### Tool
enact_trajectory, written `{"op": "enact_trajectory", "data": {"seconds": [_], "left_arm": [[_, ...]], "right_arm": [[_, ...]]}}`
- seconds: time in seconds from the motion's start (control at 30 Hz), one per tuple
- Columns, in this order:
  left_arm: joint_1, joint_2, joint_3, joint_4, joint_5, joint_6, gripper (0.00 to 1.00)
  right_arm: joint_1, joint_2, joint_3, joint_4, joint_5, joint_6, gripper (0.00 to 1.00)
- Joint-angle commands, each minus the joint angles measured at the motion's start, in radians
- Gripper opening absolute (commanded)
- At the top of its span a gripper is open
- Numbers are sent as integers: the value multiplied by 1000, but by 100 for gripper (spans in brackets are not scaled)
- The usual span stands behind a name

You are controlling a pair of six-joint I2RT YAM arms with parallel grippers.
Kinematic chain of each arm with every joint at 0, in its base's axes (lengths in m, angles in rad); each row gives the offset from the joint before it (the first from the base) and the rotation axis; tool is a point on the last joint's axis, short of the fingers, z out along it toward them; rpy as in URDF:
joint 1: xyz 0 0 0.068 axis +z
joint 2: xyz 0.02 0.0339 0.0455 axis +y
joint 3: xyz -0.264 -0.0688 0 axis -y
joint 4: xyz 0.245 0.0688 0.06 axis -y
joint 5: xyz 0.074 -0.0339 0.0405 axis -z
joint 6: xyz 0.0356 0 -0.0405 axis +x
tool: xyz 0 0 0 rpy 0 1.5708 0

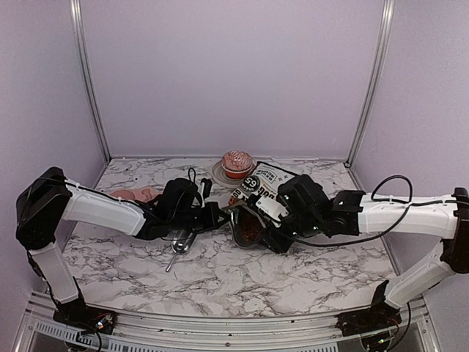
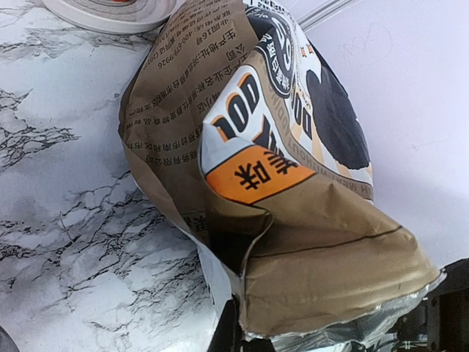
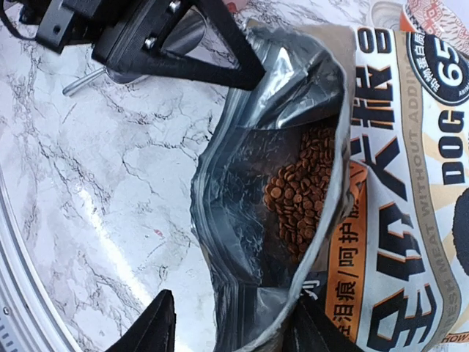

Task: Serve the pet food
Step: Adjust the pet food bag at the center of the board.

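The printed paper bag [image 1: 262,185] lies on the marble table [image 1: 293,282] with its mouth pulled open toward the front. Reddish-brown pet food [image 3: 299,192] shows inside the foil-lined opening, and also in the top view as pet food [image 1: 248,230]. My left gripper [image 1: 220,214] is shut on the bag's rim; in its own view the bag [image 2: 293,220] fills the frame above the left gripper [image 2: 242,326]. My right gripper [image 3: 234,328] is open, its black fingers [image 3: 156,326] standing either side of the near edge of the bag's mouth.
A pink-and-red patterned bowl sits on a small plate behind the bag. A metal scoop [image 1: 180,242] lies under the left arm, its handle pointing forward. A pink object [image 1: 132,194] lies at the left behind that arm.
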State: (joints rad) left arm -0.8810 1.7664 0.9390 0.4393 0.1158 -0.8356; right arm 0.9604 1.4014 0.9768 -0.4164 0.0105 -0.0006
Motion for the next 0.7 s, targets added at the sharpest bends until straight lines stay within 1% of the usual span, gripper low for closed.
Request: {"op": "enact_trajectory", "data": {"seconds": [0.0,0.17,0.33,0.5,0.67], "left_arm": [[13,-85,10,73,26,-38,0],[20,-118,18,73,29,-42,0],[27,-141,35,73,45,-50,0],[33,-157,53,72,61,-60,0],[38,-167,64,73,68,-62,0]], "right_arm": [[32,-100,-84,129,109,-40,50],[39,-215,-193,241,177,-116,53],[44,-319,-298,322,152,-222,53],[45,-344,-341,347,70,-307,50],[46,-348,-377,404,73,-332,47]]}}
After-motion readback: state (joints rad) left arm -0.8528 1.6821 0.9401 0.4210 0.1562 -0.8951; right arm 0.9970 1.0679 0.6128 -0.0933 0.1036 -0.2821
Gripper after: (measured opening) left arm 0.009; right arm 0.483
